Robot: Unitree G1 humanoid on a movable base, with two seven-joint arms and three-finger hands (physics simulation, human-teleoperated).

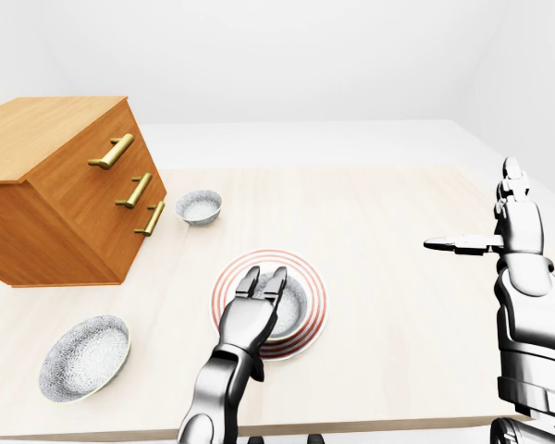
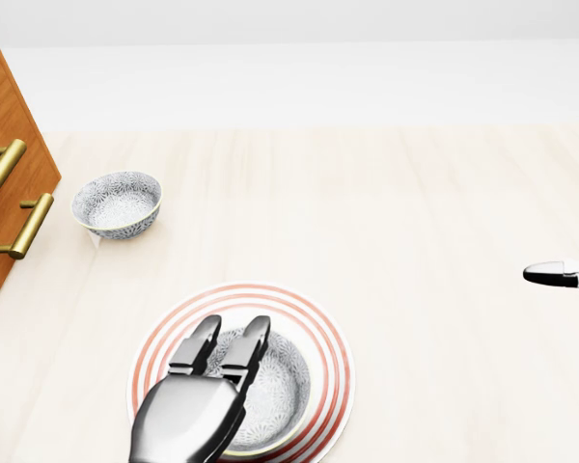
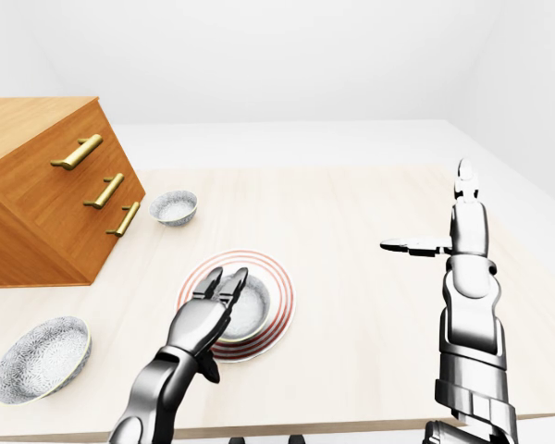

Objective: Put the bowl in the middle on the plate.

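The bowl [image 2: 275, 386] is seen set on the plate [image 2: 334, 338], the left hand [image 2: 205, 388] held open, seemingly clear of it; withdrawal is required next

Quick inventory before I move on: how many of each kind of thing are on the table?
Striped plate: 1
Patterned bowls: 3 (middle bowl, upper bowl, lower-left bowl)
Wooden drawer chest: 1
Total: 5
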